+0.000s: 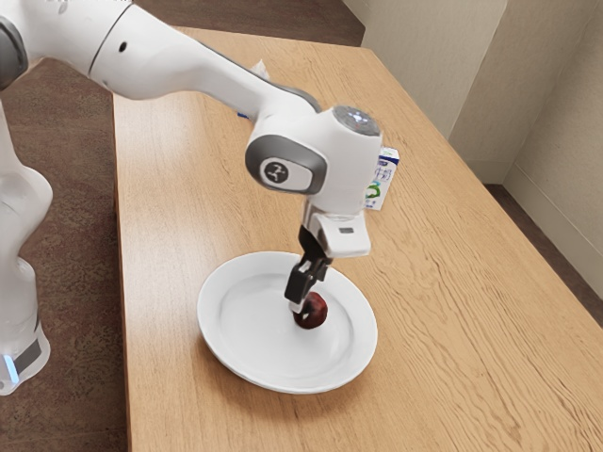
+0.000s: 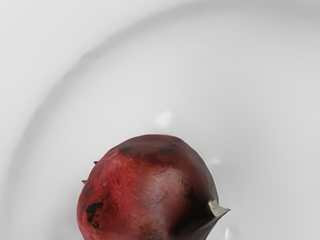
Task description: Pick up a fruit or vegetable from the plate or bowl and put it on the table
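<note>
Mottled round fruit [image 2: 145,190], smooth white plate [image 1: 240,353]

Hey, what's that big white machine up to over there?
It's a robot arm working over a white plate. Its black gripper is down at a round, dark red fruit, which it is meant to put on the table. Right now the fruit is at the plate, not on the tabletop.
</note>
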You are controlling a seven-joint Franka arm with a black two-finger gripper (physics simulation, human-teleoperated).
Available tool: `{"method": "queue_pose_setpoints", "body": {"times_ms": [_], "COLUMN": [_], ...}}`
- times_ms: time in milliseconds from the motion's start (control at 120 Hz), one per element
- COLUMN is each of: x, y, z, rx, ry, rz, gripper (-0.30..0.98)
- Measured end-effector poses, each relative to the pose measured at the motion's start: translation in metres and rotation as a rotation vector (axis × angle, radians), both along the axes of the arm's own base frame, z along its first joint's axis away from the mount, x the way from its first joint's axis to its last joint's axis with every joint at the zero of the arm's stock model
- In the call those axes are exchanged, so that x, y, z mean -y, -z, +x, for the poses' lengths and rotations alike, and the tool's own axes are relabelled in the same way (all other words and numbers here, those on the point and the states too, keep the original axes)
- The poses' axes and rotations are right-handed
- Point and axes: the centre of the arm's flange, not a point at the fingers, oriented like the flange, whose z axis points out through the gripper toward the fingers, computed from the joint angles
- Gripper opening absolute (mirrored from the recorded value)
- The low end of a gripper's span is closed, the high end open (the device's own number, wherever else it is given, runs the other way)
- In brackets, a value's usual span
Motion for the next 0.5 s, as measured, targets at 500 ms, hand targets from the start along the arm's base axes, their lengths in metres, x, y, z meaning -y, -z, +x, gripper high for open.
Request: {"method": "queue_pose_setpoints", "body": {"times_ms": [500], "x": [0.002], "y": [0.031], "z": [0.002], "rx": [0.006], "ry": [0.026], "rz": [-0.007], "gripper": [0.69]}}
